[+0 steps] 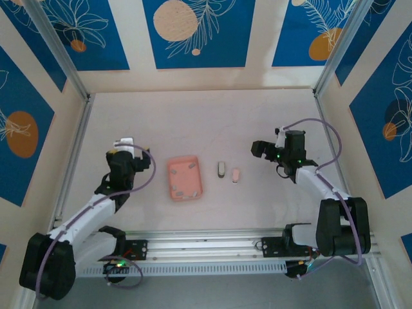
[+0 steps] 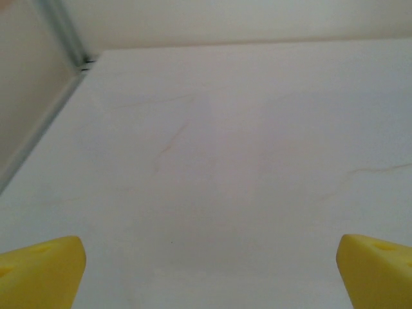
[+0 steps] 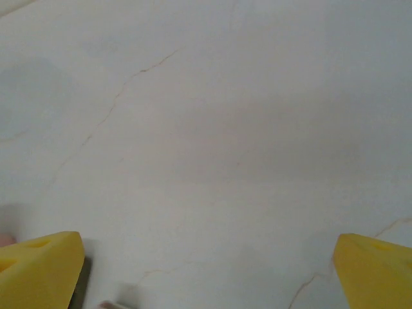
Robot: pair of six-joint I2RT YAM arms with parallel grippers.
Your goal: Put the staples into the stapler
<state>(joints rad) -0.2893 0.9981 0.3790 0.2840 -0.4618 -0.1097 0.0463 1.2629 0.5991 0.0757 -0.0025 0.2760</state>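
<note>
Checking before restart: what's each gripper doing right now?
Left gripper: open, holding nothing.
Right gripper: open, holding nothing.

The top view hangs high above and behind the two black arm bases [image 1: 119, 248]. It looks steeply down and forward over the whole pale, faintly veined counter [image 1: 193, 116] as far as the blue leaf-patterned wall panels [image 1: 193, 32]. The left wrist camera sits just behind the left claw [image 2: 209, 273], low over the counter. It faces forward past the claw's yellow wedge-shaped fingertips [image 2: 38, 270] to the grey metal corner rail [image 2: 61, 32] ahead-left of the claw. The right wrist camera rides behind the right claw [image 3: 209, 273], nearer still, aimed at the counter just ahead of it. All three views share that counter, and the top view takes in both claws.
</note>
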